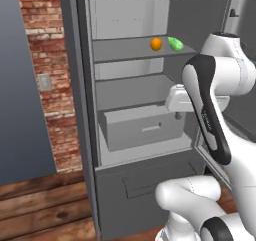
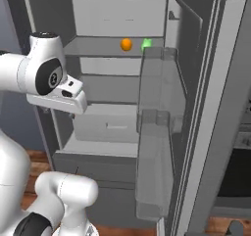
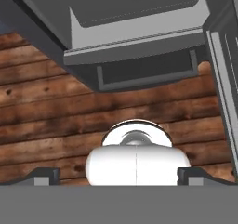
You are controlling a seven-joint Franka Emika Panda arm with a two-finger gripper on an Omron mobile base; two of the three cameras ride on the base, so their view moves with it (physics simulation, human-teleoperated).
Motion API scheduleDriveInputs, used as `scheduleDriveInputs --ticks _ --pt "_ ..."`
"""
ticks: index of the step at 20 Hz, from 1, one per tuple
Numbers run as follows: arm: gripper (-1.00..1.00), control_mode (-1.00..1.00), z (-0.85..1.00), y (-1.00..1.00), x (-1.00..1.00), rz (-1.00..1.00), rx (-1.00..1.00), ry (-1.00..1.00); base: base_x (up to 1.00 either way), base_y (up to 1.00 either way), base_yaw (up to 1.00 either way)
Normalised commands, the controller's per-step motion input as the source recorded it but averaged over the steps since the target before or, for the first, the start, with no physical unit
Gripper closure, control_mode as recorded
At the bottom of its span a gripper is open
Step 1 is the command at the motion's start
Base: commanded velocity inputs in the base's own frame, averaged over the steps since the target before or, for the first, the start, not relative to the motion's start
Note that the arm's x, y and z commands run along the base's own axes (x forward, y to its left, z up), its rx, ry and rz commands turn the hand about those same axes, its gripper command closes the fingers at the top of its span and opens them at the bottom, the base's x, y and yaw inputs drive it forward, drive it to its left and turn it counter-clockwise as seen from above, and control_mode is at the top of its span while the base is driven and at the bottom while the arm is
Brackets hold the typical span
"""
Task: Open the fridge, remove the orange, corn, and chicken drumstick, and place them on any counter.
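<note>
The fridge [image 1: 87,110] stood with its door [image 2: 206,107] swung wide to the right, so that first step looked done. On the upper shelf [image 1: 125,52] sat the orange [image 1: 156,44], and just beside it, to its right, the green-husked corn [image 1: 175,43]; the two lay close but apart. From the other side the orange [image 2: 126,44] showed plainly, while the corn [image 2: 146,44] was half hidden behind a clear door bin [image 2: 157,78]. I could not pick out the chicken drumstick anywhere on the shelves I could see. Lower down, the pale drawer [image 1: 142,127] was closed.

The gripper [image 3: 119,176] pointed down at the wooden floor [image 3: 46,102] in front of the fridge's base, its fingertips [image 3: 44,175] spread as wide as they would go and holding nothing. The hand hung at about the drawer's height, below the shelf with the food.

By my reckoning the task had barely passed its opening: all three items remained to be lifted out and carried to a counter, and the drumstick had yet to be found.
</note>
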Motion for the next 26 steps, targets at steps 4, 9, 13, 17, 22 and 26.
scheduleDriveInputs --ticks 4,9,13,17,22,26 --pt "-1.00 1.00 0.00 0.00 0.00 0.00 0.00 0.00 0.41 0.08 0.00" --pt "-1.00 1.00 0.00 0.00 0.00 0.00 0.00 0.00 0.64 0.23 0.00" --pt "-1.00 1.00 0.00 0.00 0.00 0.00 0.00 0.00 0.71 0.00 0.00" --pt "-1.00 1.00 0.00 0.00 0.00 0.00 0.00 0.00 0.53 0.00 0.00" --pt "-1.00 1.00 0.00 0.00 0.00 0.00 0.00 0.00 0.43 0.00 0.00" --pt "-1.00 1.00 0.00 0.00 0.00 0.00 0.00 0.00 0.07 0.00 0.00"
